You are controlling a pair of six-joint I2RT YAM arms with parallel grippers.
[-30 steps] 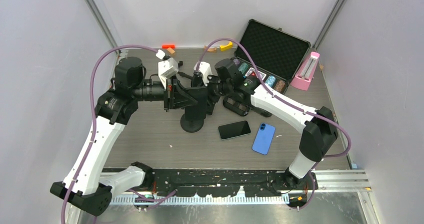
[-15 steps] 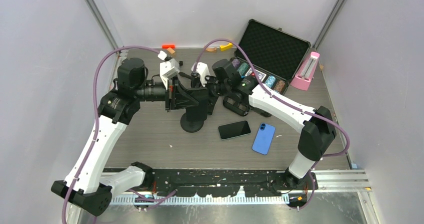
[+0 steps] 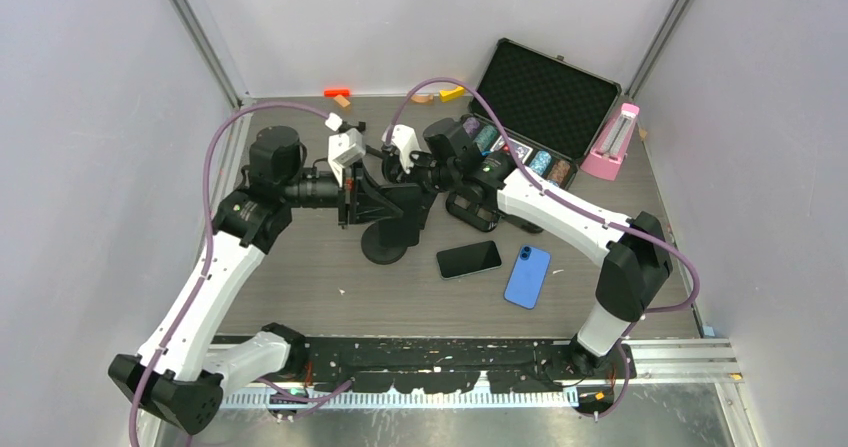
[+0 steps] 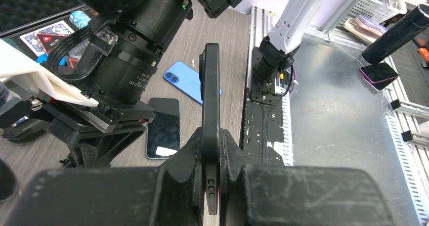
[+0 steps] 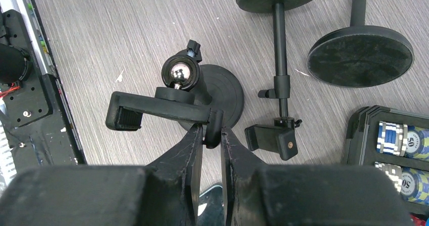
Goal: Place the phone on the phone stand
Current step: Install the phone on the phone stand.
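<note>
My left gripper (image 4: 211, 141) is shut on a black phone (image 4: 210, 89), held edge-on and level above the table. In the top view the left gripper (image 3: 366, 195) holds the phone (image 3: 396, 199) right over the black phone stand's round base (image 3: 384, 249). My right gripper (image 5: 211, 133) is shut on the end jaw of the stand's clamp (image 5: 159, 109), under its shiny ball joint (image 5: 178, 73). In the top view the right gripper (image 3: 418, 181) comes in from the right, close to the phone. The meeting of phone and clamp is hidden.
A black phone (image 3: 468, 259) and a blue phone (image 3: 527, 276) lie on the table right of the stand. Two more stands (image 5: 281, 64) (image 5: 360, 57) lie behind it. An open case of poker chips (image 3: 545, 97) and a pink object (image 3: 612, 142) sit at the back right.
My left arm has shifted to the right, carrying the phone closer over the stand. The right gripper has moved slightly left and stays on the clamp.
</note>
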